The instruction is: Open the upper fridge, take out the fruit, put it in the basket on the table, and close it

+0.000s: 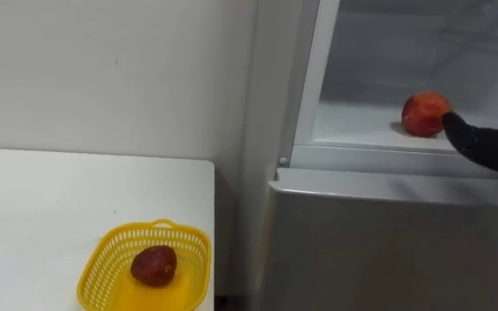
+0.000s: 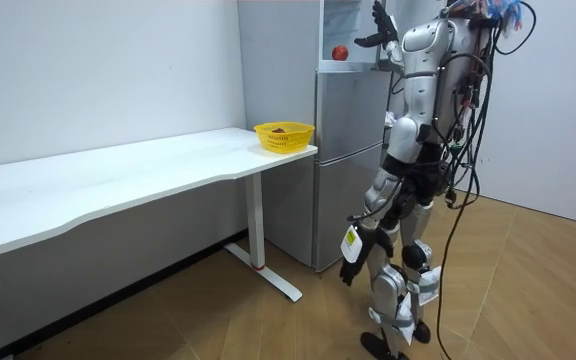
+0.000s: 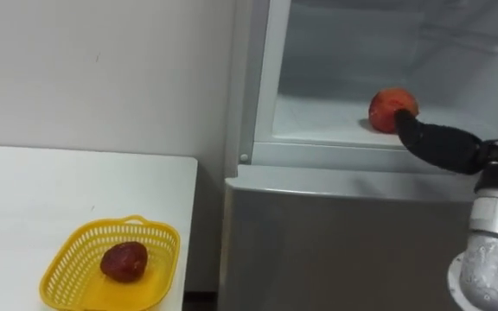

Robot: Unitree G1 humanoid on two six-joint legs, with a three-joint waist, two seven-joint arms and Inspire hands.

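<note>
A red-orange round fruit rests on the white shelf of the open upper fridge compartment, near its front edge. My right hand reaches in from the right, open, with one black digit in front of the fruit's right side. The room view has that hand raised at the fridge top with fingers spread beside the fruit. My left hand hangs relaxed by my thigh, holding nothing.
A yellow basket holding a dark red fruit stands on the white table, at the corner nearest the fridge. The closed grey lower fridge door is right in front of me. I stand facing the fridge.
</note>
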